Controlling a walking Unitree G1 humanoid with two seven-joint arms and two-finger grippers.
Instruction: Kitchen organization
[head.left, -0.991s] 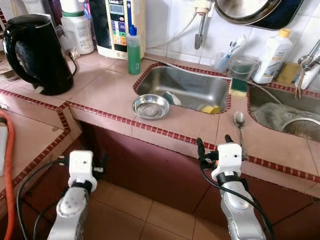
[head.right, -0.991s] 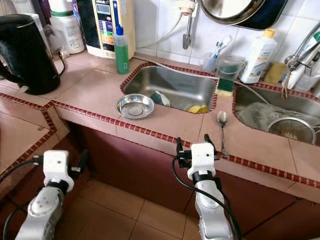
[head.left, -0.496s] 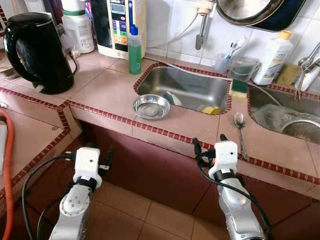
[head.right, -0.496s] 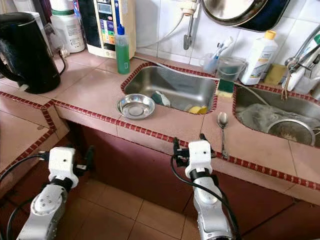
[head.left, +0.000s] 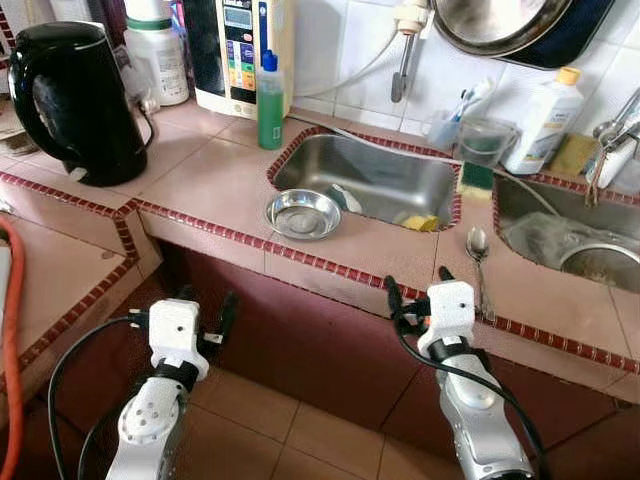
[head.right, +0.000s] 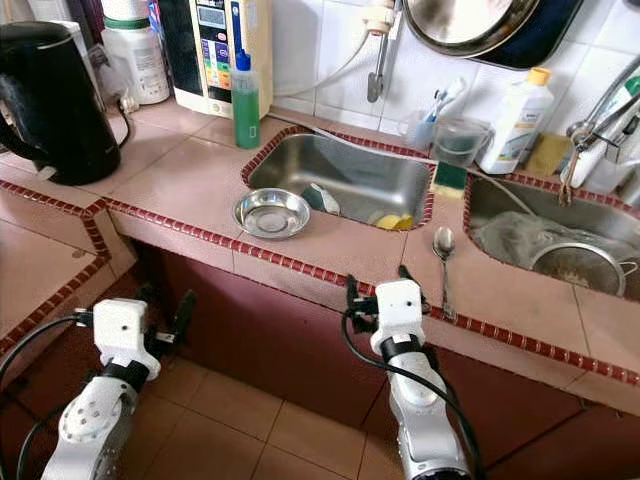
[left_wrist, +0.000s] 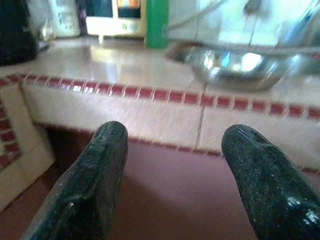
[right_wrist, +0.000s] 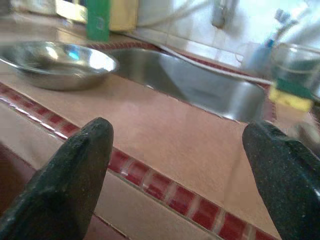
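Black fingers first: my left gripper hangs low in front of the counter face, jaws wide apart, nothing in them; my right gripper sits just below the red-tiled counter edge, also spread wide & empty. Right beyond it a steel spoon lies on the pink tile between the two sinks. Round shallow steel bowl rests on the counter, touching the near-left corner of the small steel sink; yellow sponge inside that sink. Further back: green soap bottle upright, black electric kettle at far left, white detergent bottle by the wall.
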